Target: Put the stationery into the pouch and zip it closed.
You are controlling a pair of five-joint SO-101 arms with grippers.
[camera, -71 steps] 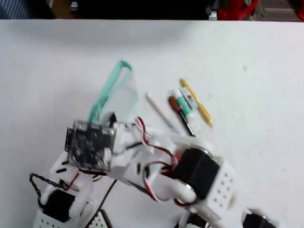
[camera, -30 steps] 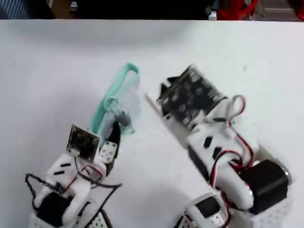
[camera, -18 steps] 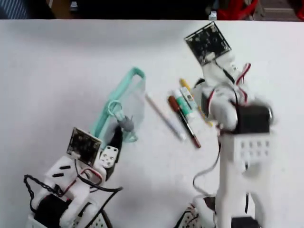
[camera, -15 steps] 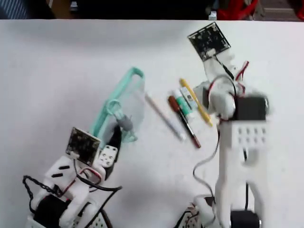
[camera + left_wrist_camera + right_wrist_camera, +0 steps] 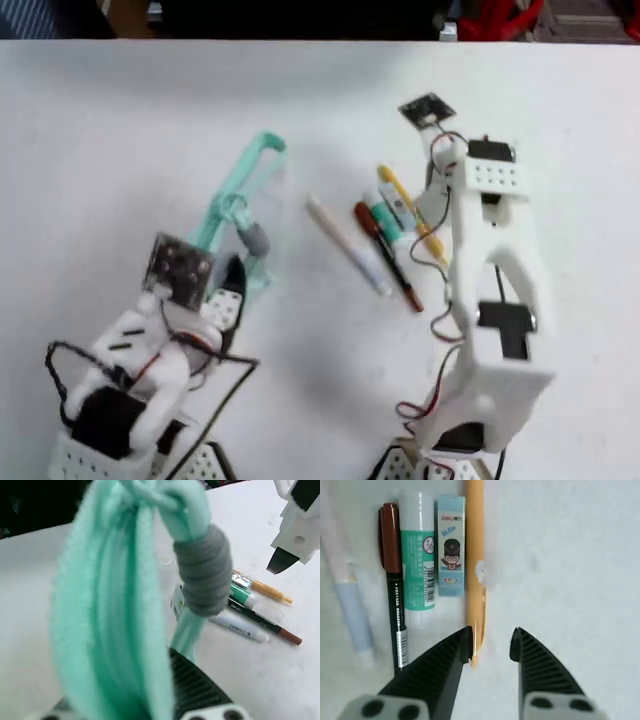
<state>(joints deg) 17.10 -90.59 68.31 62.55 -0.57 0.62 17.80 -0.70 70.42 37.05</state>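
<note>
Mint-green pouch is clamped in the left hand above the counter. Right hand is open, straddling the orange pen tip, 3 o'clock of the pouch. Risk: gripped so near its end, the pen may pivot or slip, knocking the eraser alongside.

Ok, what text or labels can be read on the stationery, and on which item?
Eraser: lettering above a cartoon figure, too blurred to quote.
Glue stick: barcode and small symbols; digits too small to read.
Marker: white print along the barrel, too small to read.
Orange pen, pouch: no print visible.
</note>
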